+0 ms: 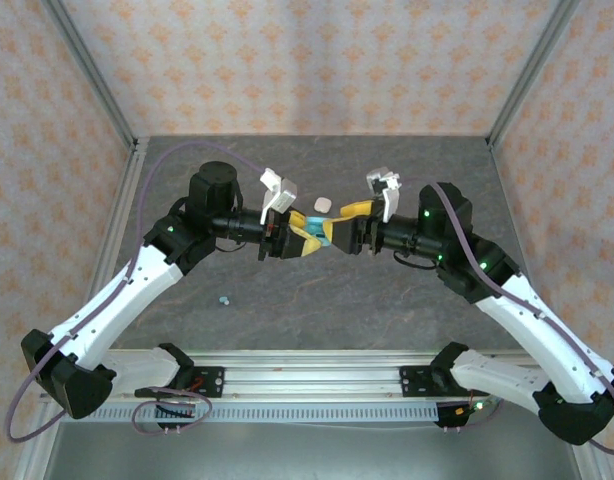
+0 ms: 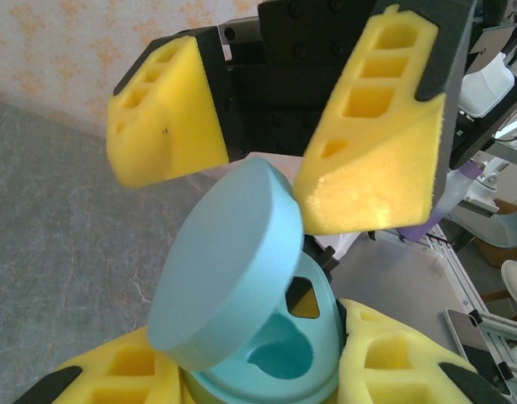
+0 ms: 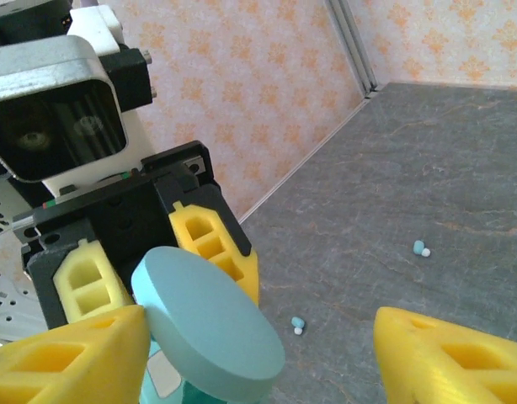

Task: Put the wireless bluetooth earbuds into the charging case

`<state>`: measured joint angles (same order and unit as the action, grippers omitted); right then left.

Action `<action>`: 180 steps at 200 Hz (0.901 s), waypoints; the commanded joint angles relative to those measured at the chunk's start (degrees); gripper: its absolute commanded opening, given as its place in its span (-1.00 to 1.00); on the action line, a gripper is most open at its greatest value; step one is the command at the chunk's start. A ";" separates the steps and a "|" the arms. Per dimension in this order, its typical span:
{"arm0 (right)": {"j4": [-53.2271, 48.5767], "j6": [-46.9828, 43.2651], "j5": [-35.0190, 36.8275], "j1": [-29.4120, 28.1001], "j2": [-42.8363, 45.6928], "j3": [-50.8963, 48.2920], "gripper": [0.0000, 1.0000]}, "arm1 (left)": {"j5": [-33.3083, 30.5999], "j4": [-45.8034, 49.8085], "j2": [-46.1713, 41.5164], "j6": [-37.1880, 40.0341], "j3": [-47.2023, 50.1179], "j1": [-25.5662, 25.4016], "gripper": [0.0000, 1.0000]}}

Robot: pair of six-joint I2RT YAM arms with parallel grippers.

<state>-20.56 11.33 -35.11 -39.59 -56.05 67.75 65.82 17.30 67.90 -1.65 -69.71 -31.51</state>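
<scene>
We see the left gripper (image 1: 306, 238) clamping the open charging case (image 2: 271, 358), the right gripper (image 3: 258, 358) spread wide beside its lid (image 2: 225, 261); an earbud (image 1: 224, 299) lies near-left, well apart.

From above and behind the arm bases, we look down over the whole grey marbled surface (image 1: 317, 305). Our left wrist camera peers closely past the yellow-padded left gripper (image 2: 254, 370) at the right gripper (image 2: 263, 185). Our right wrist camera faces back the opposite way. All three views share the round pale-teal plastic charging case (image 2: 233, 261).
</scene>
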 commanded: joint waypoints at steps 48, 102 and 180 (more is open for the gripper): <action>6.39 0.35 -3.63 0.13 -2.23 -0.81 0.07 | 3.52 -0.71 -1.19 0.50 -1.53 -0.44 -0.82; 8.30 0.03 -4.79 0.13 -2.75 -1.84 -0.30 | 3.31 1.29 -1.37 2.18 -1.96 -0.43 -0.80; 6.68 -6.52 -1.68 -0.04 -2.75 0.08 -0.82 | -2.92 0.61 -4.19 3.89 0.96 -0.47 -0.22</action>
<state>-14.61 6.79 -39.22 -39.62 -58.78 66.00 66.52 19.18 66.48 0.12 -69.65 -31.51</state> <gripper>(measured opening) 0.129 0.334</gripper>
